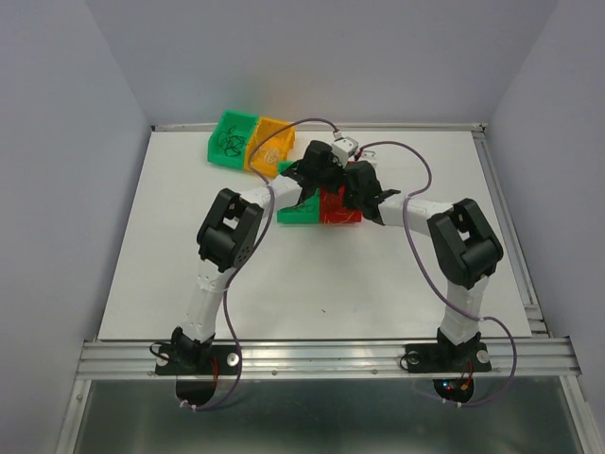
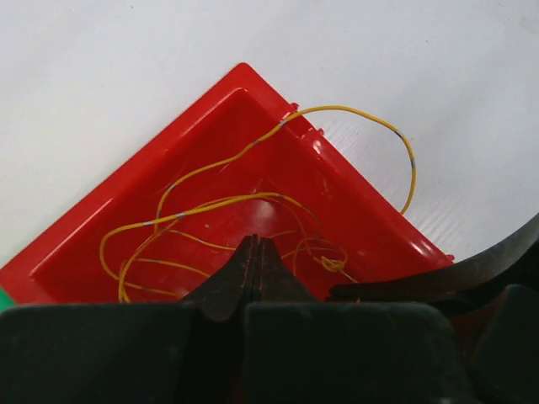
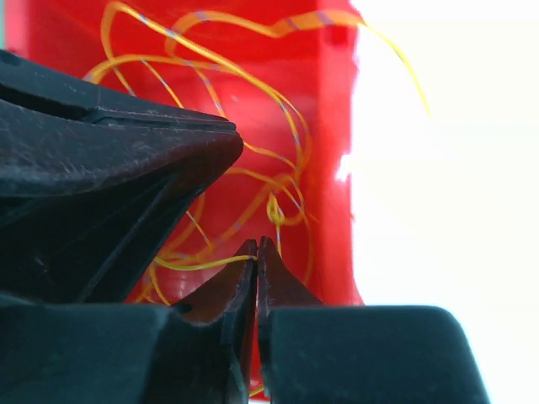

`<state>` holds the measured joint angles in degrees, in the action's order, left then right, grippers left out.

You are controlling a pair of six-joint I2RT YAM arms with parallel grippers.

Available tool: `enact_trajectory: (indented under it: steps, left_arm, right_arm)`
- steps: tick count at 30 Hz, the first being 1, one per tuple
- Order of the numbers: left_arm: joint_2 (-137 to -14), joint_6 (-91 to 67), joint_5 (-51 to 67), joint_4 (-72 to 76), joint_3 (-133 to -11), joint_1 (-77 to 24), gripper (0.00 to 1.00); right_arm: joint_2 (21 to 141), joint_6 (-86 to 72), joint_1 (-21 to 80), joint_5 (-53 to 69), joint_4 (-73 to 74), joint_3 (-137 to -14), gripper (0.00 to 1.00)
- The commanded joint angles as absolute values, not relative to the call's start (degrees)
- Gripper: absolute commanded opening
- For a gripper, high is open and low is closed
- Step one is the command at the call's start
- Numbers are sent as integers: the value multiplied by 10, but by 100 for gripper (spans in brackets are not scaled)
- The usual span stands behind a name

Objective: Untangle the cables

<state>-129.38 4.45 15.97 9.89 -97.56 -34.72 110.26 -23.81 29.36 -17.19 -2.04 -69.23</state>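
L gripper (image 2: 257,246): tips pressed tight together, low inside the red bin (image 2: 126,181). Yellow cable (image 2: 331,263) curls all round the tips. One strand passes right by them, but it is too thin and the tips too shadowed to tell if it's nipped.

R gripper (image 3: 256,248): tips also meeting, no gap seen. A yellow strand comes in from the L and ends at the tips; pinched or just passing behind, can't tell. Small knot in the cable just above the R tips.

Both grippers sit close beside each other in the same bin. In the R wrist view the L one is a dark blurred bulk that blocks the bin's L half.

Cable is mostly coiled in the red bin. One long loop goes over the rim and lies on the white table (image 2: 126,50).

Top view: both wrists cover the red bin's middle, so fingers & cable aren't visible there. Near green bin (image 1: 293,214) is tight against the red bin's L side, mostly under the L arm, contents hidden. At back L of the table, the far green bin (image 1: 216,149) holds dark strands (image 1: 227,142). Orange bin (image 1: 269,142) sits beside it, contents not legible.
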Motion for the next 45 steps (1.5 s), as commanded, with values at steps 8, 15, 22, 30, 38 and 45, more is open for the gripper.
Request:
enact_trajectory:
  steps: [8,15,22,30,38,45]
  left_arm:
    - [-1317,35,137,92,-991,-362,0]
    - [-1301,38,134,100,-981,-361,0]
    - [-1275,40,134,100,-973,-361,0]
    - [-1216,54,123,105,-948,-361,0]
    - [-1163,69,109,108,-931,-362,30]
    - [-1127,85,90,107,-917,-362,37]
  right_arm:
    - [1004,-242,299,-181,-86,-646,23]
    - [957,-236,300,-157,-88,-621,38]
    - [911,-232,300,-150,-98,-585,41]
    - [889,-238,299,-166,-110,-541,50]
    - [852,-213,299,-38,-161,-469,64]
    - [839,-202,313,25,-181,-429,81]
